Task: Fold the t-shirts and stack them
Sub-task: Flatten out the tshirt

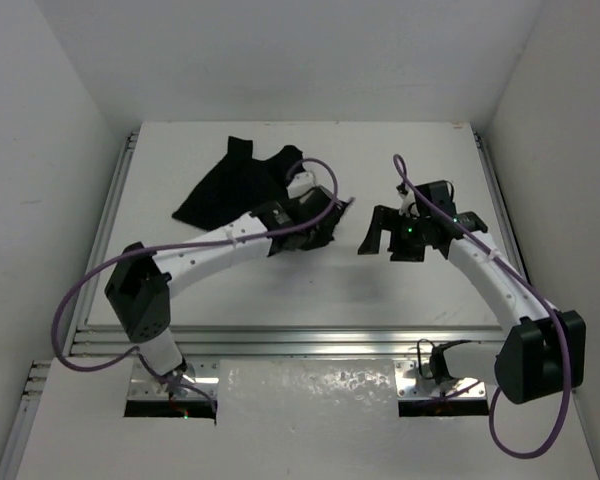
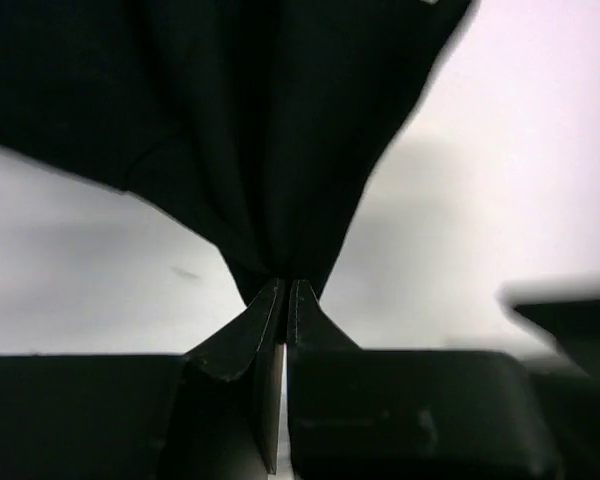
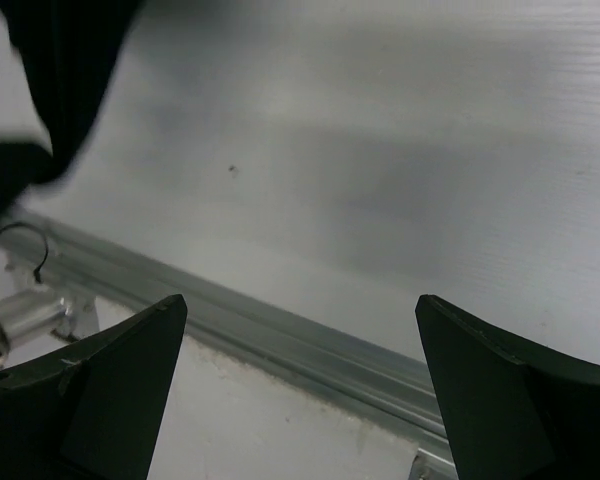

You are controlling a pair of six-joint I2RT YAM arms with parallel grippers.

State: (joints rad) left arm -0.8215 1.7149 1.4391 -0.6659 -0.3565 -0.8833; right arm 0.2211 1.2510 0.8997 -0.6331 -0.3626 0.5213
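The black t-shirt [image 1: 230, 185] lies crumpled on the white table [image 1: 280, 290], left of centre towards the back. My left gripper [image 1: 302, 203] is at the shirt's right edge. In the left wrist view its fingertips [image 2: 285, 287] are shut on a pinch of the black t-shirt [image 2: 260, 120], which fans out beyond them. My right gripper [image 1: 376, 238] hovers to the right of the left one, apart from the shirt. In the right wrist view the right gripper [image 3: 300, 310] is open wide with nothing between the fingers.
An aluminium rail [image 3: 280, 330] runs along the table edge below the right gripper. White walls [image 1: 60, 120] enclose the table on three sides. A blurred dark shape [image 3: 65, 70] sits at the top left of the right wrist view.
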